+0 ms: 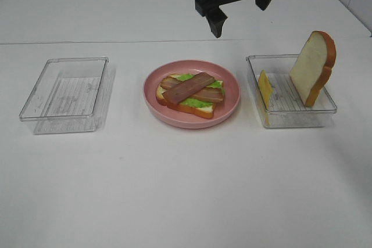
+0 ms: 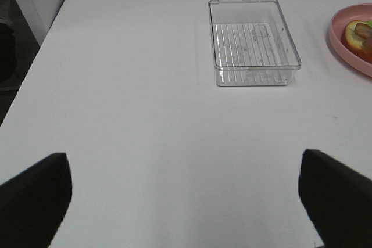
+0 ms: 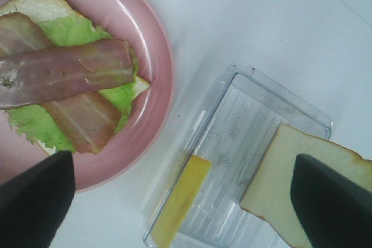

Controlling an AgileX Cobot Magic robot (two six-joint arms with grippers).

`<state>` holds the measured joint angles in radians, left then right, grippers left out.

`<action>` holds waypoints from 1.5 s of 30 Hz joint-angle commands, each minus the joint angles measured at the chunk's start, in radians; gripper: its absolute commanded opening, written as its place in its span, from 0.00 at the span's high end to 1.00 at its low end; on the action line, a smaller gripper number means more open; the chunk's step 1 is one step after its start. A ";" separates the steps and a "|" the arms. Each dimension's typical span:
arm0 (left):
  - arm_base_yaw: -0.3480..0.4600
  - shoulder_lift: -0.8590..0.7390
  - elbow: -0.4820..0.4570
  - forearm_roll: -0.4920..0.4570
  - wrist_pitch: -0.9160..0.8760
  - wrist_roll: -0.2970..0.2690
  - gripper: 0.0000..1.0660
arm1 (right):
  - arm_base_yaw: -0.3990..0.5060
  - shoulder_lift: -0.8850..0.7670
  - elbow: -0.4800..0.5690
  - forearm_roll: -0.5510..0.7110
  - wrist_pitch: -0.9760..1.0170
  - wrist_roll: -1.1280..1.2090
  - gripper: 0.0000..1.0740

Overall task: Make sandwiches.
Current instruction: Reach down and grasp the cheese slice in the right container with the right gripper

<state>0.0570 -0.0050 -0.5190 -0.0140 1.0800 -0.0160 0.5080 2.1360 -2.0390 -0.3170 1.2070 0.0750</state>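
Observation:
The sandwich stack [image 1: 192,92] lies on the pink plate [image 1: 192,123]: a bread slice, a green lettuce leaf and two crossed bacon strips on top. It also shows in the right wrist view [image 3: 70,79] and partly in the left wrist view [image 2: 360,36]. A yellow cheese slice [image 1: 265,88] and a second bread slice [image 1: 313,65] stand on edge in the right clear tray [image 1: 290,117]. My right gripper [image 1: 241,10] is open and empty, high above the table behind the plate. My left gripper [image 2: 186,201] is open and empty over bare table, out of the exterior view.
An empty clear tray [image 1: 64,94] stands left of the plate and shows in the left wrist view [image 2: 253,42]. The table's left edge [image 2: 35,56] is near it. A seam crosses the white table behind the trays.

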 commanded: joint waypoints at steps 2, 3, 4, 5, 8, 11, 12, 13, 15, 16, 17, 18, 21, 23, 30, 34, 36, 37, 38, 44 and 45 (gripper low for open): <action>0.002 -0.012 0.002 -0.008 -0.007 -0.003 0.08 | -0.057 -0.037 0.000 0.025 0.096 0.004 0.08; 0.002 -0.012 0.002 -0.008 -0.007 -0.003 0.08 | -0.057 -0.037 0.000 0.025 0.096 0.004 0.08; 0.002 -0.012 0.002 -0.008 -0.007 -0.003 0.08 | -0.072 -0.040 0.000 0.038 0.112 0.004 0.08; 0.002 -0.012 0.002 -0.008 -0.007 -0.003 0.08 | -0.102 -0.050 0.001 0.071 0.124 0.006 0.08; 0.002 -0.012 0.002 -0.008 -0.007 -0.003 0.08 | -0.147 -0.068 0.019 0.128 0.124 0.001 0.08; 0.002 -0.012 0.002 -0.008 -0.007 -0.003 0.08 | -0.175 -0.078 0.060 0.134 0.124 -0.001 0.08; 0.002 -0.012 0.002 -0.008 -0.007 -0.003 0.08 | -0.175 -0.078 0.060 0.134 0.124 -0.001 0.08; 0.002 -0.012 0.002 -0.008 -0.007 -0.003 0.08 | -0.195 -0.078 0.092 0.139 0.124 0.007 0.08; 0.002 -0.012 0.002 -0.008 -0.007 -0.003 0.08 | -0.198 -0.078 0.107 0.144 0.120 0.009 0.08; 0.002 -0.012 0.002 -0.008 -0.007 -0.003 0.08 | -0.208 -0.078 0.148 0.148 0.102 0.019 0.08; 0.002 -0.012 0.002 -0.008 -0.007 -0.003 0.08 | -0.208 -0.078 0.148 0.148 0.102 0.019 0.08; 0.002 -0.012 0.002 -0.008 -0.007 -0.003 0.08 | -0.209 -0.078 0.170 0.148 0.090 0.024 0.08; 0.002 -0.012 0.002 -0.008 -0.007 -0.003 0.08 | -0.209 -0.078 0.243 0.160 0.044 0.025 0.08; 0.002 -0.012 0.002 -0.008 -0.007 -0.003 0.08 | -0.209 -0.078 0.262 0.169 0.033 0.025 0.08; 0.002 -0.012 0.002 -0.008 -0.007 -0.003 0.08 | -0.209 -0.073 0.364 0.226 -0.048 0.020 0.08; 0.002 -0.012 0.002 -0.008 -0.007 -0.003 0.08 | -0.209 -0.057 0.386 0.248 -0.080 0.015 0.08; 0.002 -0.012 0.002 -0.008 -0.007 -0.003 0.08 | -0.209 -0.037 0.386 0.265 -0.096 0.006 0.08; 0.002 -0.012 0.002 -0.008 -0.007 -0.003 0.08 | -0.209 -0.037 0.386 0.265 -0.096 0.006 0.08; 0.002 -0.012 0.002 -0.008 -0.007 -0.003 0.08 | -0.209 -0.031 0.386 0.269 -0.101 0.005 0.08; 0.002 -0.012 0.002 -0.008 -0.007 -0.003 0.08 | -0.209 0.009 0.386 0.271 -0.135 0.004 0.10; 0.002 -0.012 0.002 -0.008 -0.007 -0.003 0.08 | -0.209 0.009 0.386 0.271 -0.135 0.004 0.10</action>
<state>0.0570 -0.0050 -0.5190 -0.0140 1.0800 -0.0160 0.3030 2.1340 -1.6600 -0.0500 1.0830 0.0900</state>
